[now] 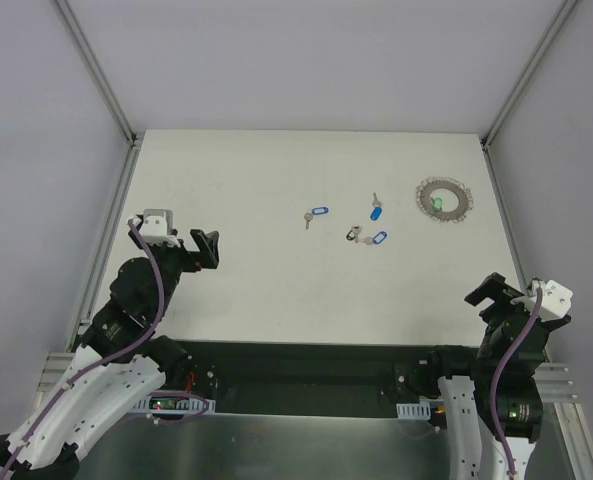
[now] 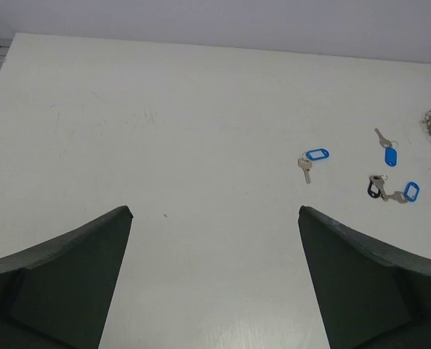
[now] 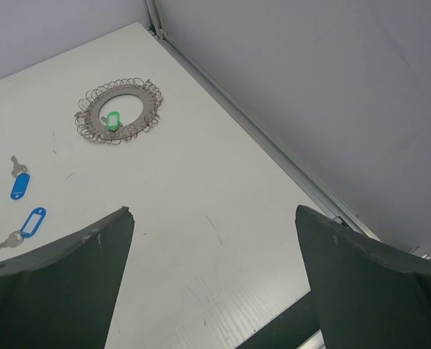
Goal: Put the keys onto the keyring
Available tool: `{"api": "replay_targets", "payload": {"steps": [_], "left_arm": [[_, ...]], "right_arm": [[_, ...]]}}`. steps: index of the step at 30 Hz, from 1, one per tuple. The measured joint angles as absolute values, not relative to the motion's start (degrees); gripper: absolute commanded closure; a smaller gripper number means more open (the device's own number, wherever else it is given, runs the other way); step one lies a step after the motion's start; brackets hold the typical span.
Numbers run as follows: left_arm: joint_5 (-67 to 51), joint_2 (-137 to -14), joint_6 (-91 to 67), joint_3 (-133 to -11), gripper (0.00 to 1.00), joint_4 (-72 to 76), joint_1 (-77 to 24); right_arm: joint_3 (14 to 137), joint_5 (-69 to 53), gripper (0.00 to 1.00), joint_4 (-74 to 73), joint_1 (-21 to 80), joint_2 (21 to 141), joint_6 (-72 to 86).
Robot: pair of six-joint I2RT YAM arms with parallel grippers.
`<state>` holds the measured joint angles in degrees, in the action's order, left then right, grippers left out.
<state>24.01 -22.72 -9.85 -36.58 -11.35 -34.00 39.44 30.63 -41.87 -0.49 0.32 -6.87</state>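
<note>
The grey keyring (image 1: 445,200) with a green spot inside lies flat at the table's far right; it also shows in the right wrist view (image 3: 119,111). Three blue-tagged keys lie left of it: one (image 1: 317,214) alone, one (image 1: 376,210) near the ring, one (image 1: 376,238) lying against the dark-tagged key (image 1: 353,234). They also show in the left wrist view, the lone one (image 2: 313,158) nearest. My left gripper (image 1: 208,247) is open and empty at the near left. My right gripper (image 1: 486,290) is open and empty at the near right.
White table (image 1: 276,180) with metal rails along its left (image 1: 106,240) and right (image 1: 506,210) edges, grey walls behind and at the sides. A dark strip (image 1: 306,360) runs along the near edge between the arm bases.
</note>
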Motion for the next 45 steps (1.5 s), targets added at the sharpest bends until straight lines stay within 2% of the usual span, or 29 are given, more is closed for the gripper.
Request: {"api": "replay_targets", "payload": {"steps": [21, 27, 28, 33, 39, 40, 43, 45], "left_arm": [[21.4, -23.9, -9.8, -35.2, 0.01, -11.4, -34.0], [21.5, -22.8, -9.7, -34.9, 0.01, -11.4, -34.0], [21.5, -22.8, -9.7, -34.9, 0.01, -11.4, -34.0], [21.6, -22.7, -9.2, -34.7, 0.01, -11.4, -34.0], [21.8, -22.9, -8.1, -34.5, 0.01, -10.9, -34.0], [21.8, -22.9, -8.0, -34.3, 0.01, -10.7, -34.0], [21.8, -23.5, -7.7, -33.8, 0.01, -10.4, -34.0], [21.8, -24.2, -7.4, -33.5, 0.01, -10.3, -34.0]], "right_arm": [[42.1, 28.2, 0.04, -43.7, -0.5, 2.9, -4.1], [50.5, 22.6, 0.01, -42.3, -0.5, 27.3, 0.2], [50.6, 22.0, 0.04, -41.4, -0.5, 31.1, 0.7], [50.9, 20.6, 0.09, -37.0, -0.4, 50.1, 2.6], [57.4, 18.9, 0.29, -29.9, -1.7, 71.2, 4.0], [59.5, 18.5, 0.36, -28.8, -2.4, 74.7, 4.2], [65.0, 17.3, 0.48, -25.3, -4.5, 83.7, 4.6], [68.2, 16.8, 0.53, -23.4, -5.7, 89.0, 4.8]]}}
